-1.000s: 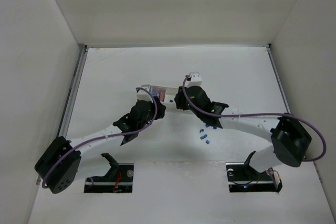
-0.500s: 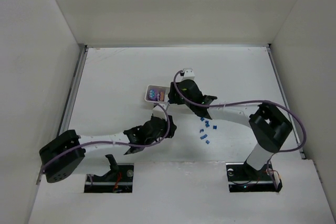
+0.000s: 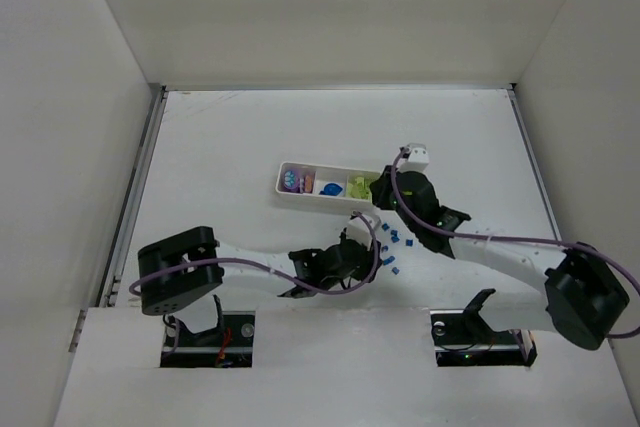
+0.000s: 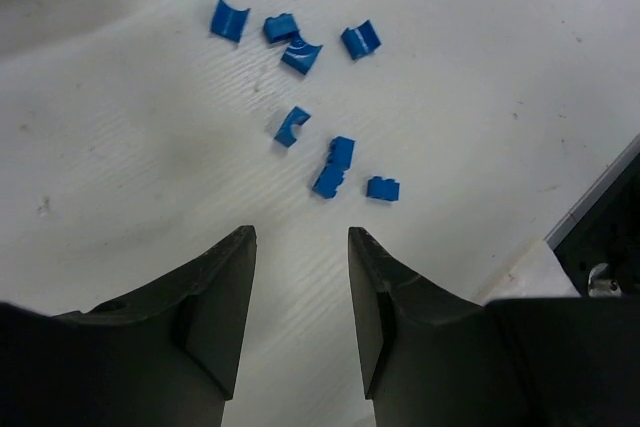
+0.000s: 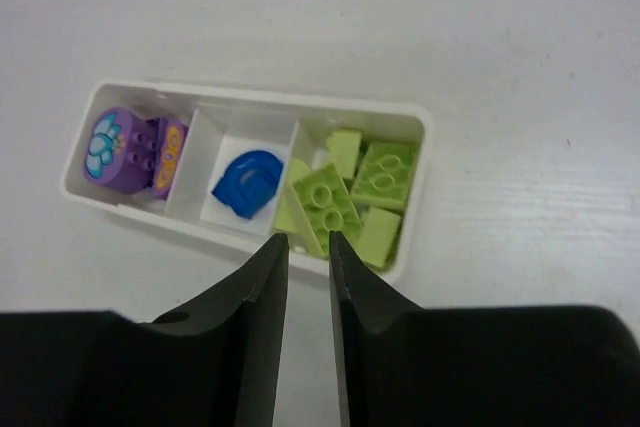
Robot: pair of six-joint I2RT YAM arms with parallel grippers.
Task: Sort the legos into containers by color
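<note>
The white tray (image 3: 283, 185) lies mid-table with three sections. In the right wrist view the tray (image 5: 415, 122) holds a purple brick (image 5: 125, 152) on the left, a blue piece (image 5: 248, 182) in the middle and several yellow-green bricks (image 5: 355, 187) on the right. Several tiny blue bricks (image 3: 392, 242) lie on the table near the tray. My left gripper (image 4: 300, 232) is open and empty, just short of the blue bricks (image 4: 335, 167). In the top view the left gripper (image 3: 367, 232) shows beside them. My right gripper (image 5: 305, 237) is narrowly open and empty, over the tray's near rim, at the tray's right end in the top view (image 3: 385, 197).
White walls close in the table on the left, back and right. The two arms lie close together near the blue bricks. A dark arm base (image 4: 610, 237) shows at the right edge of the left wrist view.
My left arm has swung from the tray toward the near right, down to the blue bricks. My right gripper has moved right, uncovering the tray.
</note>
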